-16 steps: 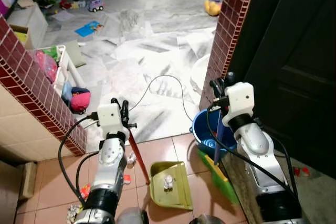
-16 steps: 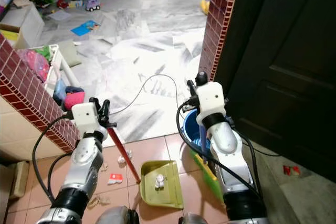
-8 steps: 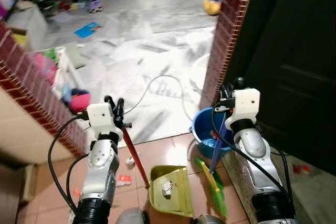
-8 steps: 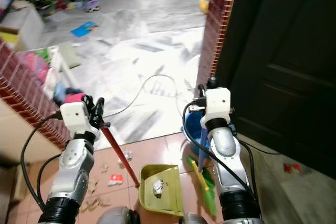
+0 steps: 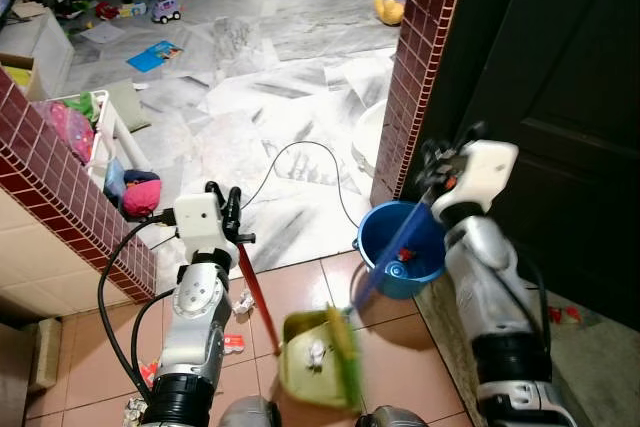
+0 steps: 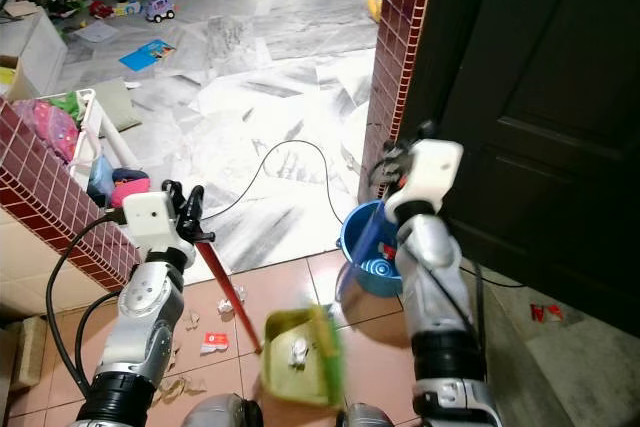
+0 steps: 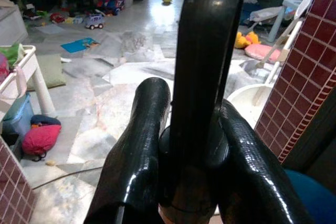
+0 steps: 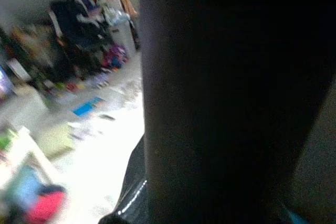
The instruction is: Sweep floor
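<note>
Broom (image 5: pixel 385 265): blue handle runs diagonally from the right gripper (image 5: pixel 436 169) down across the blue bucket (image 5: pixel 400 247) to green bristles (image 5: pixel 349 357), motion-blurred, at the right edge of the dustpan (image 5: pixel 312 359). Dustpan: yellow-green, flat on the terracotta tile floor (image 5: pixel 395 367) btwn the two arms, w/ a small white crumpled scrap (image 5: pixel 317 351) inside. Its red handle (image 5: pixel 256 292) rises at a tilt to the left gripper (image 5: pixel 232 215). Left gripper: clenched on the handle's black top end; in the left wrist view both black fingers (image 7: pixel 139 145) press against the black grip (image 7: pixel 202 77) from either side. Right gripper: at the broom handle's upper end, just in front of the red brick pillar (image 5: pixel 420 57); head views blurred there and the right wrist view is dark and smeared, so finger state can't be told. Bucket: on the tile floor at the foot of the pillar, near the dustpan but apart from it. Litter: white paper bit (image 5: pixel 243 301) just beside the red handle, red-and-white wrapper (image 5: pixel 232 344) near the left arm, more scraps (image 5: pixel 140 405) at the lower left. Beyond the tile: grey marble floor (image 5: pixel 270 67) w/ a black cable (image 5: pixel 300 162) looping across it; toys and a blue book (image 5: pixel 160 53) well away. Left side: low brick-topped wall (image 5: pixel 60 197) w/ a white rack (image 5: pixel 115 132) holding pink and blue items. Right side: dark door (image 5: pixel 560 97).
</note>
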